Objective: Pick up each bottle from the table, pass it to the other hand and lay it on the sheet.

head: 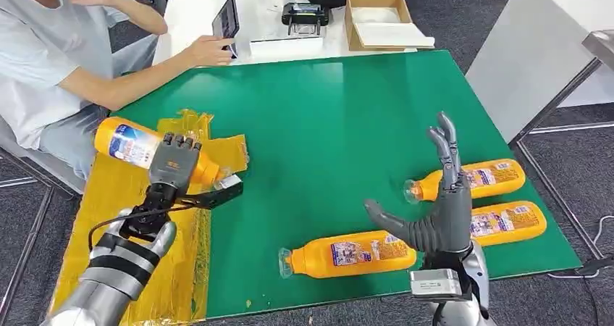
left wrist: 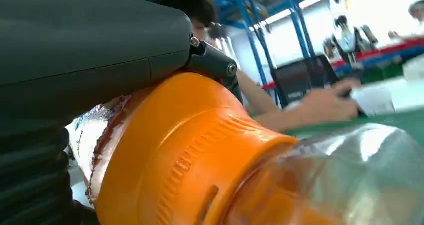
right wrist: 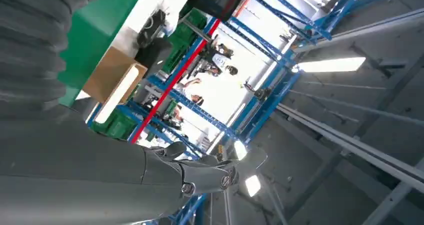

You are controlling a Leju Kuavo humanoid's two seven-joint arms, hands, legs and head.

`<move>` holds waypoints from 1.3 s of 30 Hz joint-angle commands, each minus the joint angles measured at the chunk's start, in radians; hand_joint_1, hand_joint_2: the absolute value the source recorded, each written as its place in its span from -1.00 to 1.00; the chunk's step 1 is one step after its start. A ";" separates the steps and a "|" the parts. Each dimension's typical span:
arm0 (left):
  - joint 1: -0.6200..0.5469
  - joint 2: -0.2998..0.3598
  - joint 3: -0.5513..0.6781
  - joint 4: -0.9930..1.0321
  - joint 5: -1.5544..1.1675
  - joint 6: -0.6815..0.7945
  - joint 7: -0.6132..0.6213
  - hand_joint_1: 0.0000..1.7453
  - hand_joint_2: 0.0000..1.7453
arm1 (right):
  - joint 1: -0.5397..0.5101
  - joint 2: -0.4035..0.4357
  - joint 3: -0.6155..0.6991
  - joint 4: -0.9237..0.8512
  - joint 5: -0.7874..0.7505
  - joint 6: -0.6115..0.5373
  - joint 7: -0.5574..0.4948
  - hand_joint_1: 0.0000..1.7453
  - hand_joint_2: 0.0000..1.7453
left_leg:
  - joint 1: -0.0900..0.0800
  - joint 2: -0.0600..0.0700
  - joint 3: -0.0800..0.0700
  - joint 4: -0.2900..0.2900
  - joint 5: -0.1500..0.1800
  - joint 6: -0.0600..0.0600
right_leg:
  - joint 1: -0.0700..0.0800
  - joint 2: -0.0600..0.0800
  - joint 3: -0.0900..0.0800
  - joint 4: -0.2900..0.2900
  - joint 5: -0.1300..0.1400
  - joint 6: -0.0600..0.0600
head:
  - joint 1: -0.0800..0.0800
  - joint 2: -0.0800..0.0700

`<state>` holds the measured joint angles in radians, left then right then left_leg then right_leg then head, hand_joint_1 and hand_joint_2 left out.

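The left hand (head: pixel 174 163) grasps an orange plastic bottle (head: pixel 137 146) over the crumpled yellow sheet (head: pixel 116 195), apparently to lay it down, while the right hand (head: pixel 442 210) stands released, fingers spread, above three orange bottles (head: pixel 347 253) on the green table (head: pixel 326 123).

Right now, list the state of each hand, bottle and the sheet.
Left hand: gripping a bottle.
Held orange bottle: above the yellow sheet, capped.
Right hand: raised, empty.
Three orange bottles: lying on the green table.
Yellow sheet: crumpled, no bottle resting on it.
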<state>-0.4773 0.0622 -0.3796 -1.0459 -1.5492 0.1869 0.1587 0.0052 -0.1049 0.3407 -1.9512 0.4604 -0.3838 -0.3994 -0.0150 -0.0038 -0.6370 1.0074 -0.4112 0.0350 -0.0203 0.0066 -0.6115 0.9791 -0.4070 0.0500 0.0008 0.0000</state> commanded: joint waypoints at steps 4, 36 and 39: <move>-0.090 -0.003 -0.077 0.176 0.016 -0.062 0.012 1.00 1.00 | -0.003 0.012 -0.029 0.016 0.001 0.000 0.010 -1.00 1.00 | 0.002 -0.001 0.004 0.001 -0.001 -0.003 | 0.002 -0.002 0.005 0.000 -0.001 -0.002 | 0.000 0.000; -0.123 -0.032 -0.065 0.313 0.062 -0.090 0.016 1.00 1.00 | -0.020 0.017 -0.027 0.067 0.014 0.010 0.016 -1.00 1.00 | 0.002 0.000 0.006 0.001 -0.003 -0.003 | 0.003 -0.001 0.007 0.000 -0.002 -0.003 | 0.000 0.000; -0.129 -0.039 -0.057 0.331 0.092 -0.095 0.000 1.00 1.00 | -0.024 0.017 -0.027 0.074 0.013 0.014 0.019 -1.00 1.00 | 0.003 0.000 0.008 0.002 -0.004 -0.004 | 0.004 -0.001 0.010 0.000 -0.003 -0.004 | 0.000 0.000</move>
<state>-0.5543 0.0320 -0.4219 -0.7973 -1.4874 0.1076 0.1766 0.0058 -0.0965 0.3288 -1.9341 0.4768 -0.3769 -0.3872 -0.0151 -0.0041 -0.6372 1.0074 -0.4111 0.0351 -0.0203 0.0065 -0.6112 0.9792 -0.4069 0.0500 0.0004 0.0000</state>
